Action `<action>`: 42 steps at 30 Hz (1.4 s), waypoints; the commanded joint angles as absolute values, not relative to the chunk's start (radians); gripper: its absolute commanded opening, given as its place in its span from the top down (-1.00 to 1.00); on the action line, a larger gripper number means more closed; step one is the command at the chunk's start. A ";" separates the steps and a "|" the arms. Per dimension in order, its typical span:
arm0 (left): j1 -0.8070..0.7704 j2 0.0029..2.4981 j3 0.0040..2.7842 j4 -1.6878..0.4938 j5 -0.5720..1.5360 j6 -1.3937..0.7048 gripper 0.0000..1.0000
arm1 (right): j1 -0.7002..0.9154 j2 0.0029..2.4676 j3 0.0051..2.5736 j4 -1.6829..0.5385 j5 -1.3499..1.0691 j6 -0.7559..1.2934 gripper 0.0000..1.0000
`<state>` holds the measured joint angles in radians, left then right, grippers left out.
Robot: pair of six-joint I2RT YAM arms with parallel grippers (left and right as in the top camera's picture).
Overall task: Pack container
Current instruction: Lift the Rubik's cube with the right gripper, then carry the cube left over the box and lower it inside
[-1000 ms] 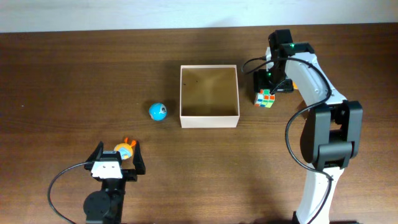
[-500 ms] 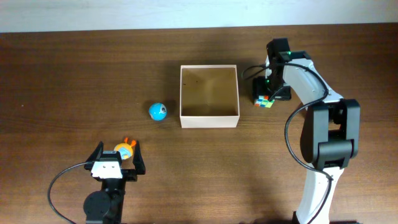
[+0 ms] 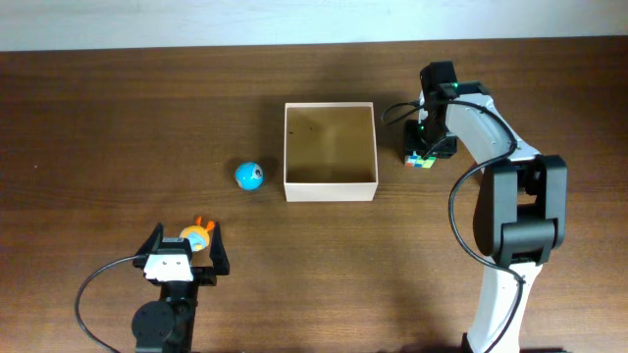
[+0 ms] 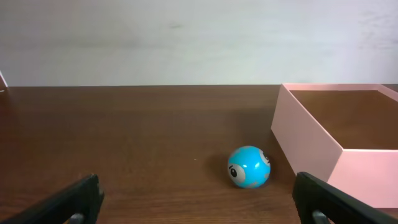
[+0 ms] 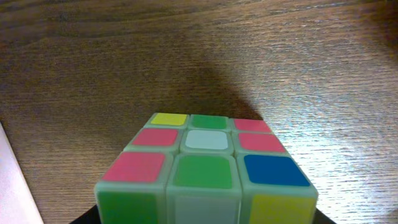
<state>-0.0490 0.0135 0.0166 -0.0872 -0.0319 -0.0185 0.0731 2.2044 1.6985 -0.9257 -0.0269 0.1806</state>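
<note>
Just right of the container (image 3: 330, 183), your right end effector (image 3: 424, 152) covers the cube (image 3: 420, 161); whether it grips is unclear. Your left end effector (image 3: 184, 243) spreads wide, empty.

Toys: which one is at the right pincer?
The colour cube, right of the container, with the right pincer down over it. The blue ball and orange toy lie left of the container.

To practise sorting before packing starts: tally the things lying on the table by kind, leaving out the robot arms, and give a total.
container: 1
ball: 1
cube: 1
orange toy: 1
yellow-orange thing under the right arm: 1
Total: at least 5
</note>
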 commanded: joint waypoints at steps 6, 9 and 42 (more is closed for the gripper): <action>-0.049 0.005 0.014 -0.091 -0.018 -0.003 -0.99 | 0.078 2.217 1.772 -0.982 -0.033 0.188 0.01; -0.049 0.005 0.014 -0.090 -0.018 -0.003 -0.99 | 0.078 2.217 1.852 -1.045 -0.035 0.172 0.02; -0.049 0.005 0.014 -0.091 -0.018 -0.003 -0.98 | 0.265 2.217 2.228 -1.164 -0.768 -0.041 0.02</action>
<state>-0.0490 0.0135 0.0166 -0.0872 -0.0319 -0.0181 0.1917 2.2139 2.2028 -1.1919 -0.7410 -0.0311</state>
